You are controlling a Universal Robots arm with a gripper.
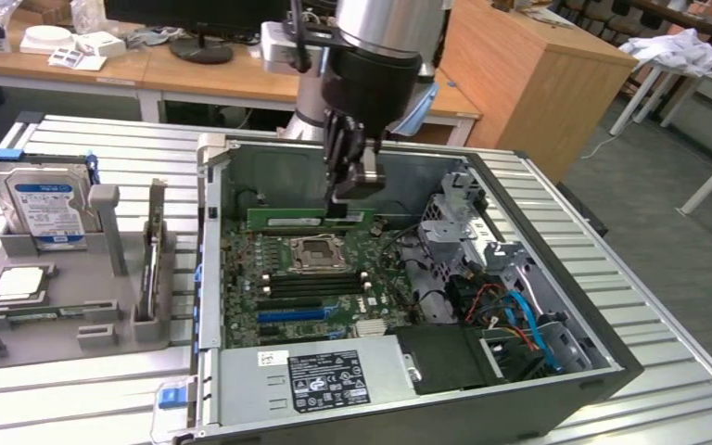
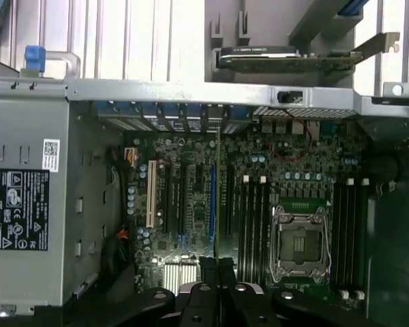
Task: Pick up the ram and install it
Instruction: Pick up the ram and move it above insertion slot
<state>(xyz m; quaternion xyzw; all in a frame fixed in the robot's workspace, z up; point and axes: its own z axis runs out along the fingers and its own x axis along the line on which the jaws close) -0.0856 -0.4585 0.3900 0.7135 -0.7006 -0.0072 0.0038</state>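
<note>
Green ram (image 1: 292,220) pinched fast in clamped gripper (image 1: 351,195). Held inside open computer case (image 1: 212,243) high over motherboard (image 1: 252,255).

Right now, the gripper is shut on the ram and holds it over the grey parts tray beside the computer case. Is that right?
No. The gripper is shut on the ram, but holds it over the motherboard inside the open computer case, not over the grey parts tray. The exterior view shows this.
</note>
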